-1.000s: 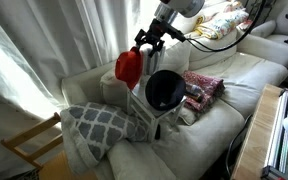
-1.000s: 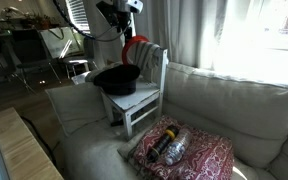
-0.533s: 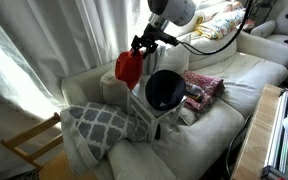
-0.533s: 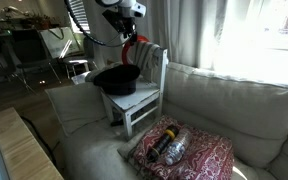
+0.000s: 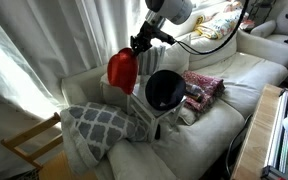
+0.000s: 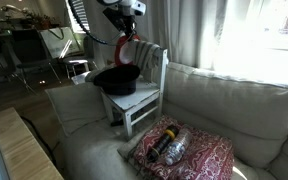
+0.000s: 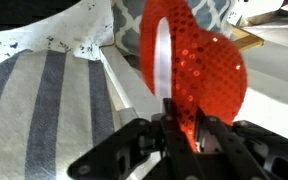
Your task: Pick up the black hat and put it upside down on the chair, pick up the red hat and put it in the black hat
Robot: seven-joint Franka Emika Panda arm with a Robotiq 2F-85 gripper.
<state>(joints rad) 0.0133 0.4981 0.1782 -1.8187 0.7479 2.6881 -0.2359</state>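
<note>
The red hat (image 5: pixel 122 68) hangs in the air behind the chair's backrest, and my gripper (image 5: pixel 138 43) is shut on its brim. In the wrist view the sequinned red hat (image 7: pixel 192 62) fills the top right, with its brim pinched between my fingers (image 7: pixel 174 128). From the opposite side the red hat's brim and pale inside show below the gripper (image 6: pixel 125 36). The black hat (image 5: pixel 165 90) lies upside down on the seat of the small white chair (image 5: pixel 142 104), hollow side showing. That black hat (image 6: pixel 116 78) also covers the chair (image 6: pixel 145 100) seat in the opposing exterior view.
The chair stands on a light sofa (image 5: pixel 229 85). A grey patterned cushion (image 5: pixel 99 124) lies at its front and a red patterned cushion (image 6: pixel 181 150) to one side. A bare-wood chair frame (image 5: pixel 29 143) stands off the sofa. Curtains (image 5: pixel 44 45) hang behind.
The gripper has closed on the red hat's brim and moved it. The hat now hangs slightly lower and a little further from the backrest. The black hat has not moved.
</note>
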